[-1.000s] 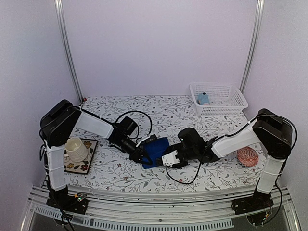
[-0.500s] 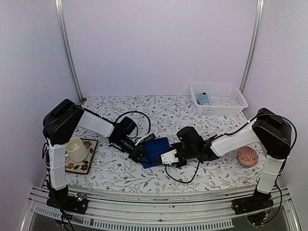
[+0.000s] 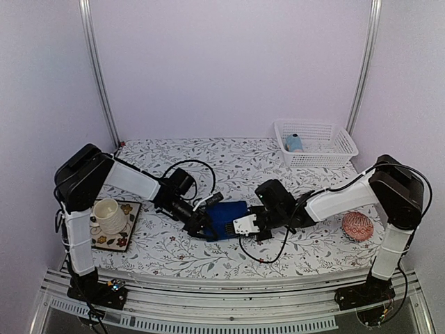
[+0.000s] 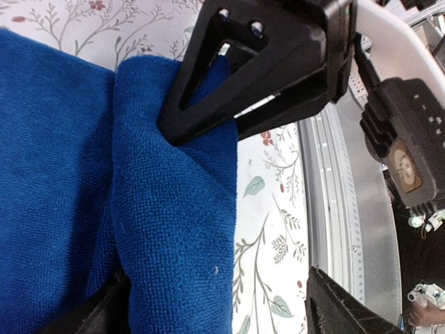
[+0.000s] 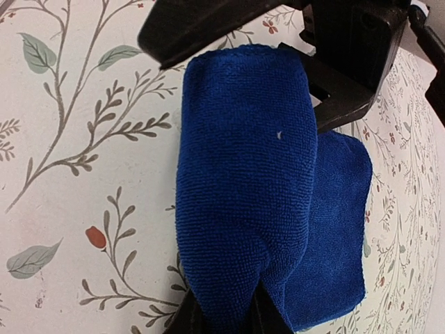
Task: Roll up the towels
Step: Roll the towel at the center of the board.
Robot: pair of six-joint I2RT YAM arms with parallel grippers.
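The royal-blue towel (image 3: 226,217) lies partly rolled at the table's front middle, with a flat tail beside the roll. My left gripper (image 3: 200,225) is open, its fingers spread either side of the roll's left end (image 4: 174,209) without pinching it. My right gripper (image 3: 245,224) is shut on the roll's other end, and the cloth (image 5: 243,174) bunches between its fingertips (image 5: 222,316). In the right wrist view the left gripper's fingers (image 5: 341,90) frame the far end. The light-blue towel (image 3: 293,142) sits rolled inside the white basket (image 3: 327,154).
The white basket stands at the back right. A pink-red patterned ball (image 3: 358,226) lies by the right arm's base. A cup (image 3: 108,214) rests on a patterned coaster (image 3: 122,236) at the left. Black cables trail over the floral tablecloth near both wrists.
My left gripper has opened and let go of the roll's left end. My right gripper has closed onto the right end. Both wrists shifted slightly toward the back.
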